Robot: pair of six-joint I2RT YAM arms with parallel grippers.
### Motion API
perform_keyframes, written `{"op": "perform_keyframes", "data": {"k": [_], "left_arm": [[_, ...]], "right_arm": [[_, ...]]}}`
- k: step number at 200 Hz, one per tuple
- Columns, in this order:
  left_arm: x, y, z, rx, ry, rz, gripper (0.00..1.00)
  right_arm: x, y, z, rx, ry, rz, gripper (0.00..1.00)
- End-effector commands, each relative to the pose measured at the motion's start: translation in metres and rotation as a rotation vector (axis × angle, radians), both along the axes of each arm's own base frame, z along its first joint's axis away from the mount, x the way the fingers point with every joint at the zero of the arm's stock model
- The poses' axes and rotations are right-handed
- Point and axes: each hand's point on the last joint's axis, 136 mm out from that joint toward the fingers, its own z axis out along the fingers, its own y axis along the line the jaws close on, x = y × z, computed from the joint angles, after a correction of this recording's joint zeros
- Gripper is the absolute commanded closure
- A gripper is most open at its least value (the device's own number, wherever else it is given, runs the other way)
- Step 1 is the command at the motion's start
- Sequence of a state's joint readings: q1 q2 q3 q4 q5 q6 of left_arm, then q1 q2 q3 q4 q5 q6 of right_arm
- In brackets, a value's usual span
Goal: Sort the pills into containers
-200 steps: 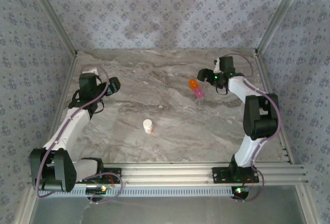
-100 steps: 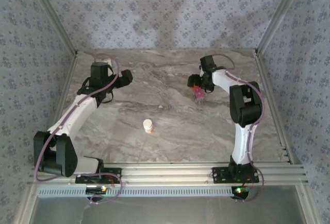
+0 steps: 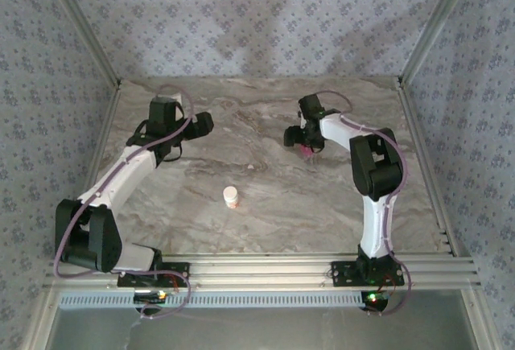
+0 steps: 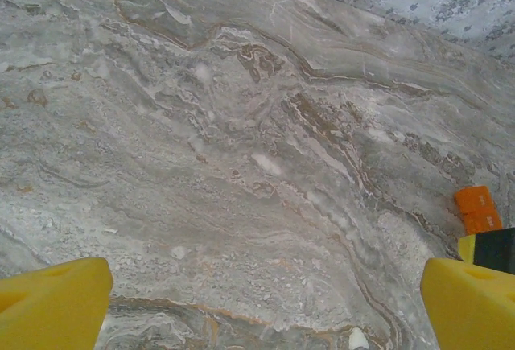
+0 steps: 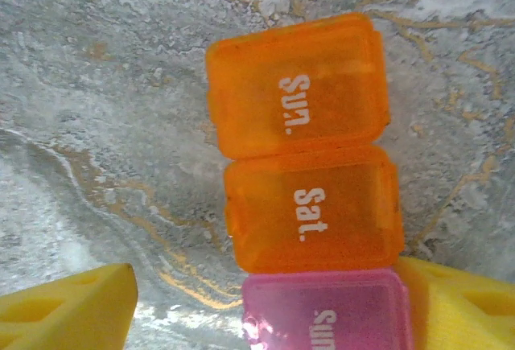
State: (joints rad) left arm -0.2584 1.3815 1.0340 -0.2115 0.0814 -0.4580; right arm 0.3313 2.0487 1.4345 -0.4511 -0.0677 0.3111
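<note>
The containers (image 5: pixel 314 209) lie flat on the marble table: two orange compartments marked "Sun." and "Sat." joined to a pink one (image 5: pixel 326 314). My right gripper (image 5: pixel 265 318) hangs over them, open. The pink compartment sits between its yellow fingers, against the right finger (image 5: pixel 459 302) and well apart from the left one. From above, the right gripper (image 3: pixel 296 137) covers the orange part and a bit of pink (image 3: pixel 306 151) shows. My left gripper (image 4: pixel 265 310) is open over bare marble, the orange compartments (image 4: pixel 479 209) at its far right. A small white speck (image 4: pixel 358 339) may be a pill.
A small white bottle (image 3: pixel 231 197) with an orange-red band stands upright in the middle of the table, nearer the front. Metal frame posts and patterned walls close the table on three sides. The left gripper (image 3: pixel 199 125) is at the back left.
The right arm has swung left and come down over the containers, hiding the orange part from above. The left gripper has moved right, toward the table's centre.
</note>
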Motion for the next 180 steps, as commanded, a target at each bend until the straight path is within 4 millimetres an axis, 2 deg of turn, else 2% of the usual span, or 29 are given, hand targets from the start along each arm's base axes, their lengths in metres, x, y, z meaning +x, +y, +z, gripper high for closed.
{"op": "perform_keyframes", "data": {"k": [1,53,86,180], "left_arm": [[0.0,-0.002,0.013,-0.004,-0.022,0.007,0.02],[-0.004,-0.003,0.014,0.004,-0.02,0.008,0.02],[-0.004,-0.004,0.013,0.005,-0.017,0.008,0.02],[-0.002,-0.01,0.013,0.018,-0.007,-0.005,0.02]], "right_arm": [[-0.01,0.002,0.007,-0.011,0.002,0.022,0.18],[-0.006,-0.005,0.009,-0.147,-0.057,0.009,0.2],[-0.005,-0.008,0.006,-0.219,-0.087,0.022,0.26],[0.006,-0.013,-0.005,-0.172,-0.096,-0.037,0.4]]}}
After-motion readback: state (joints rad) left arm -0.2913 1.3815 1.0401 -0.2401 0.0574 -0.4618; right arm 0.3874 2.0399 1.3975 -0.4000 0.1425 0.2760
